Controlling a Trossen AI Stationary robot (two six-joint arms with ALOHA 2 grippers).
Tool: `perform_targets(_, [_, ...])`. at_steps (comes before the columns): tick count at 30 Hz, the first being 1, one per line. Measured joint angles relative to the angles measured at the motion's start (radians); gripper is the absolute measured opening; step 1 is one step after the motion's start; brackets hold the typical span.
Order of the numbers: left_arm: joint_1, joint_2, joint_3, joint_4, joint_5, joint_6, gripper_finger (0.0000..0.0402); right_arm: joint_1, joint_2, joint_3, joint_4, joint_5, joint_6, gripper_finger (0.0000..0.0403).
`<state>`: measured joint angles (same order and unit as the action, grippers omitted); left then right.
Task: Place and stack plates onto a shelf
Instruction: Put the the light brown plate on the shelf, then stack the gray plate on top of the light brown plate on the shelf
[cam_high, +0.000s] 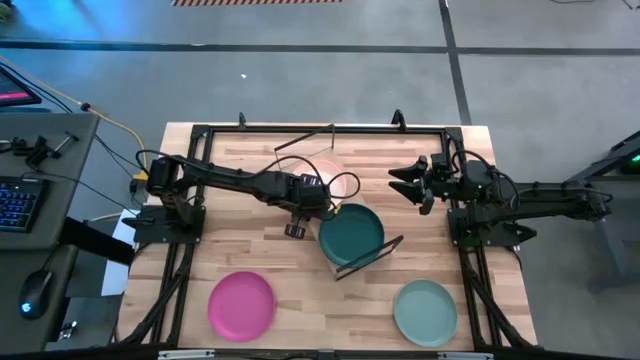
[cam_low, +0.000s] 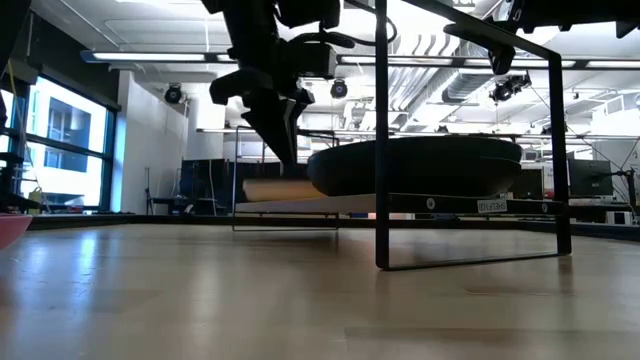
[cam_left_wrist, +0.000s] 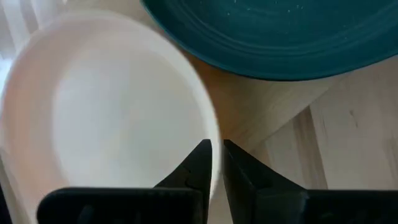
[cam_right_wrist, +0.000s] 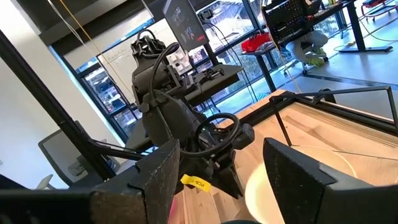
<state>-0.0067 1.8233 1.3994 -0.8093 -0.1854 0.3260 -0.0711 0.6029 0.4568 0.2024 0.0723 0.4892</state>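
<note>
The cream plate (cam_high: 340, 180) sits at the far end of the shelf (cam_high: 392, 243), a light-wood board in a thin black frame. The dark teal plate (cam_high: 351, 235) rests on the shelf's near end, beside the cream one. My left gripper (cam_high: 324, 194) is shut on the cream plate's front rim. The magenta pink plate (cam_high: 241, 303) and the pale sage-green plate (cam_high: 425, 312) lie flat on the tabletop near its front edge. My right gripper (cam_high: 405, 180) hangs open to the right of the shelf, touching nothing. No charcoal plate shows. My left gripper (cam_left_wrist: 216, 152) pinches the cream plate's rim (cam_left_wrist: 211, 127) on its front side, one finger over the plate's inside and one outside the edge. In the low view the fingers (cam_low: 285, 140) point down from above, and the plate (cam_low: 280, 190) is level just over the shelf board.
The shelf's black end frame (cam_low: 382, 150) stands upright close to the teal plate (cam_low: 415, 165). Black arm mounts (cam_high: 165, 225) (cam_high: 485, 228) sit at both table sides. Bare wooden tabletop (cam_high: 330, 310) lies between the pink and green plates.
</note>
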Motion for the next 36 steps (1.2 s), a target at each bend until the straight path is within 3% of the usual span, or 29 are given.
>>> perform_targets(8, [0.008,-0.003,0.008,-0.025,-0.015,-0.012,0.0064,0.0,0.0,0.0,0.0,0.0,0.0,0.0216])
perform_targets(14, [0.042,-0.005,0.132,-0.174,-0.015,-0.112,0.0118,0.0,0.0,0.0,0.001,0.0,0.003,0.0216])
perform_targets(19, [0.086,-0.099,0.159,-0.177,0.112,-0.306,0.0152,0.0,0.0,0.0,0.003,0.0,0.003,0.0216])
perform_targets(22, [0.096,-0.223,0.057,-0.031,0.141,-0.435,0.016,0.0,0.0,0.0,0.005,0.0,0.003,0.0216])
perform_targets(27, [0.053,-0.492,-0.236,0.38,0.147,-0.609,0.0161,0.0,0.004,0.0,0.042,0.0,0.003,0.0216])
perform_targets(36, [0.0,-0.848,-0.685,1.043,0.078,-0.759,0.0161,0.0,0.074,0.0,0.161,0.0,-0.003,0.0216])
